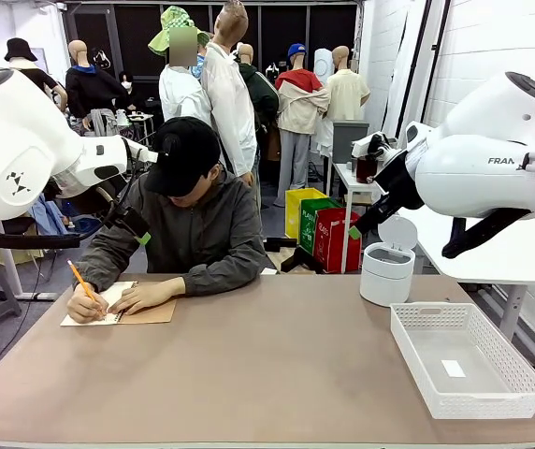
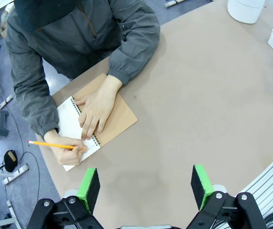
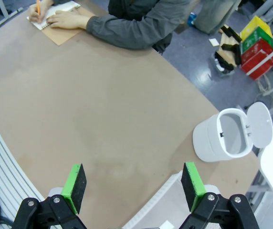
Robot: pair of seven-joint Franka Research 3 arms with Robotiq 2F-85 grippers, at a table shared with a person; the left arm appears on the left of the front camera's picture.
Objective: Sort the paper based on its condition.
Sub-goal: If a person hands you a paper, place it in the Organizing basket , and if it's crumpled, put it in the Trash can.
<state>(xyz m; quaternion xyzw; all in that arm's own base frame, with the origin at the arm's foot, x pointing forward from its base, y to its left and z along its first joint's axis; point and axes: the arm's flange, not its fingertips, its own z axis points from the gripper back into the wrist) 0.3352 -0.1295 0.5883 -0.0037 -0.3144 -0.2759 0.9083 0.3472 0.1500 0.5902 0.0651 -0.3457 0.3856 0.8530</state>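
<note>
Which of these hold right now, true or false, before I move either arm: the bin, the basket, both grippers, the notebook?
1. The round white lidded bin stands open. True.
2. The white slotted plastic basket holds a crumpled sheet. False: a small white label lies in it, no sheet.
3. The left gripper is shut on the orange pencil. False: it is open; the person's writing hand holds the pencil.
4. The right gripper is open and empty. True.
5. The brown-covered spiral notebook lies under the person's other hand. True.

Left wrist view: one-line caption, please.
Open left gripper above the table as a person writes with a pencil in the spiral notebook.
</note>
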